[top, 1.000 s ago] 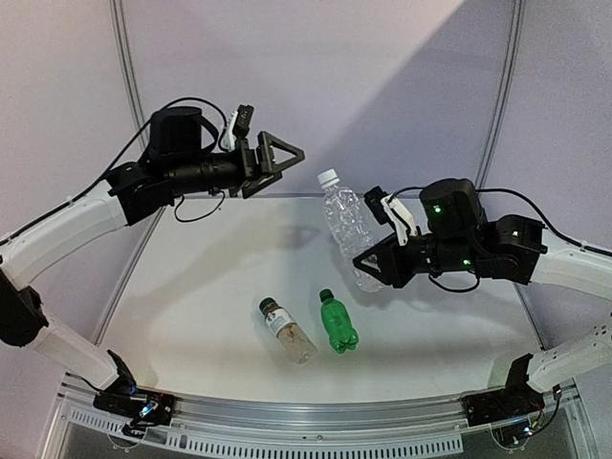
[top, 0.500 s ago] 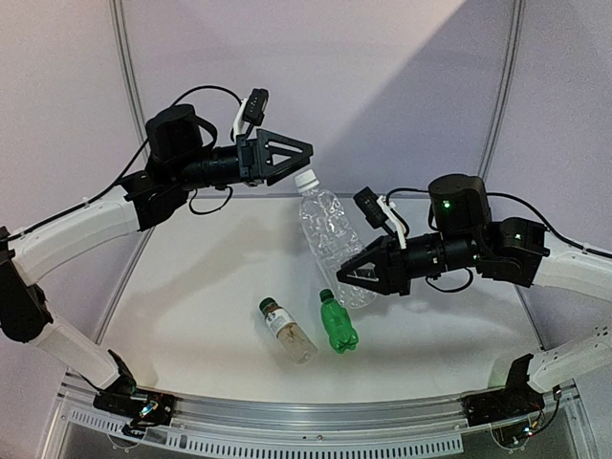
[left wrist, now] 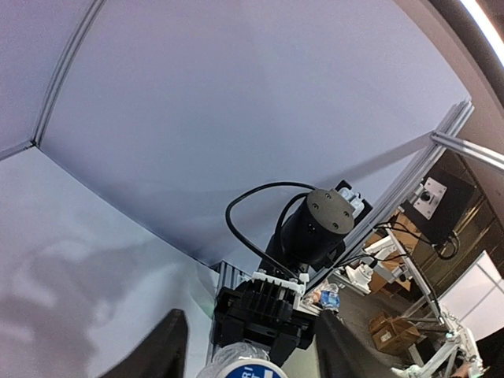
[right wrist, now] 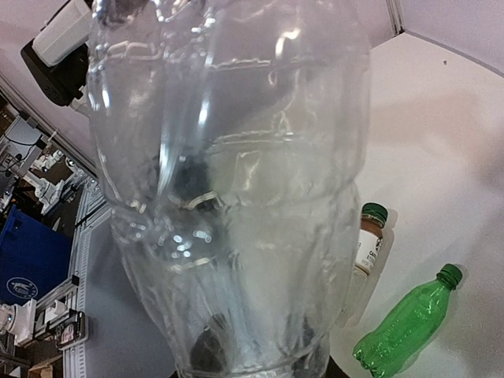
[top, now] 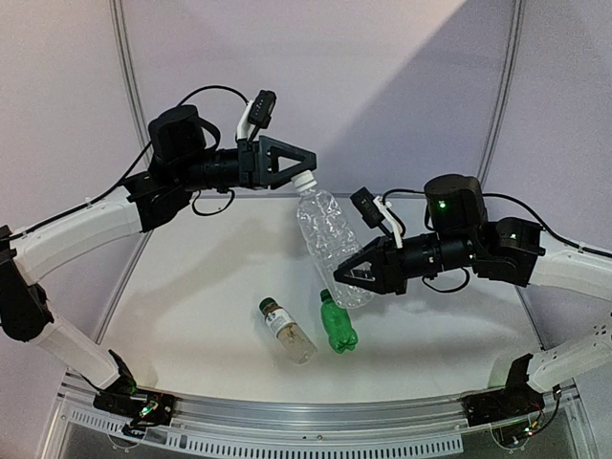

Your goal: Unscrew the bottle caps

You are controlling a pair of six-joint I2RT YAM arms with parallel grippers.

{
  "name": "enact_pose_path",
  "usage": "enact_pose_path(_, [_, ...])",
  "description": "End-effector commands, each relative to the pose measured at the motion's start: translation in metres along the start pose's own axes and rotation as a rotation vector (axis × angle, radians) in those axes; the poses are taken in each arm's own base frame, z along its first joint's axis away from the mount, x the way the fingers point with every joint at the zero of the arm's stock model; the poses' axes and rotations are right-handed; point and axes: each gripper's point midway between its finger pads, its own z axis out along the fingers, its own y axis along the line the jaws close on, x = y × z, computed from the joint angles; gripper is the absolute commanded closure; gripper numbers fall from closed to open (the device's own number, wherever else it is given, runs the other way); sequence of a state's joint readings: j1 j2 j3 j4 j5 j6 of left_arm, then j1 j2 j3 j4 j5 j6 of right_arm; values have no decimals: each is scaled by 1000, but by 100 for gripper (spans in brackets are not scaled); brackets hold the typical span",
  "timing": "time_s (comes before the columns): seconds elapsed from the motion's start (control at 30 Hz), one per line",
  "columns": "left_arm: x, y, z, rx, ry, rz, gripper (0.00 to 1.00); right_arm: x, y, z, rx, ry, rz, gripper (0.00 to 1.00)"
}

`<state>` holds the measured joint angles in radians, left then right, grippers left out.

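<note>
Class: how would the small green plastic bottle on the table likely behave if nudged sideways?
Lying on its round side, the small green plastic bottle would probably roll. It looks see-through and empty, so likely light and easily shoved.

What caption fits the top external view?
Right gripper holds clear ribbed bottle aloft, left gripper straddling its white cap; green bottle and labelled bottle lie below.

Clear ribbed bottle (top: 330, 244): one. Green bottle (top: 338, 327): one. Labelled bottle (top: 287, 333): one. Total three. White cap (top: 305, 180): one. Dark green caps (top: 326, 295) (top: 268, 305): two. Total three. Robot arms (top: 76, 231) (top: 574, 273): two.
</note>
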<state>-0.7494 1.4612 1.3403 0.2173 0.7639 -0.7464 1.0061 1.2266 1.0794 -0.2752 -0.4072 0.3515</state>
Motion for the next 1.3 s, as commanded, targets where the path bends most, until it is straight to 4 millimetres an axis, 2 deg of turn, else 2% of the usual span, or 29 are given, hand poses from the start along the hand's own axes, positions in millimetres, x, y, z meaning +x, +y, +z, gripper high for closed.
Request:
enact_pose_path(0.0, [3,-2,4,5,19,4,50,-13,6,1,-23,-35,1,100])
enact_pose_path(0.13, [5,1,5,-5,28,-4,68,-16,5,1,-23,-45,6,100])
enact_pose_path(0.2, [6,5,5,-27,28,-11,86,-17,5,3,-21,-45,10,100])
enact_pose_path(0.27, [7,12,5,-60,31,-28,92,-18,4,4,-16,-46,12,100])
enact_pose_path(0.37, [10,24,6,-117,29,-65,95,-20,-1,6,8,-51,19,100])
enact_pose_path(0.43, [13,36,7,-176,20,-103,96,-23,-11,6,70,-58,28,100])
enact_pose_path(0.53, [19,66,3,-346,-11,-203,97,-28,-41,3,246,-74,44,100])
enact_pose_path(0.67, [31,121,-19,-663,-100,-424,99,-29,-92,-4,570,-36,55,100])
enact_pose_path(0.73, [40,137,-23,-737,-116,-507,100,-28,-112,-10,709,-6,59,100])
enact_pose_path(0.83, [45,148,-18,-762,-122,-583,100,-25,-127,-9,818,24,52,100])
enact_pose_path(1.03, [50,157,-12,-813,-113,-658,100,-21,-127,-2,852,56,18,100])
enact_pose_path(1.1, [46,154,-9,-787,-117,-645,89,-19,-126,0,834,61,17,100])
enact_pose_path(1.17, [36,148,-7,-755,-129,-594,64,-17,-123,2,810,62,12,100])
enact_pose_path(1.23, [23,137,-8,-724,-145,-527,33,-15,-120,4,780,57,10,100])
enact_pose_path(1.27, [16,133,-10,-718,-154,-490,22,-15,-117,3,761,47,12,100])
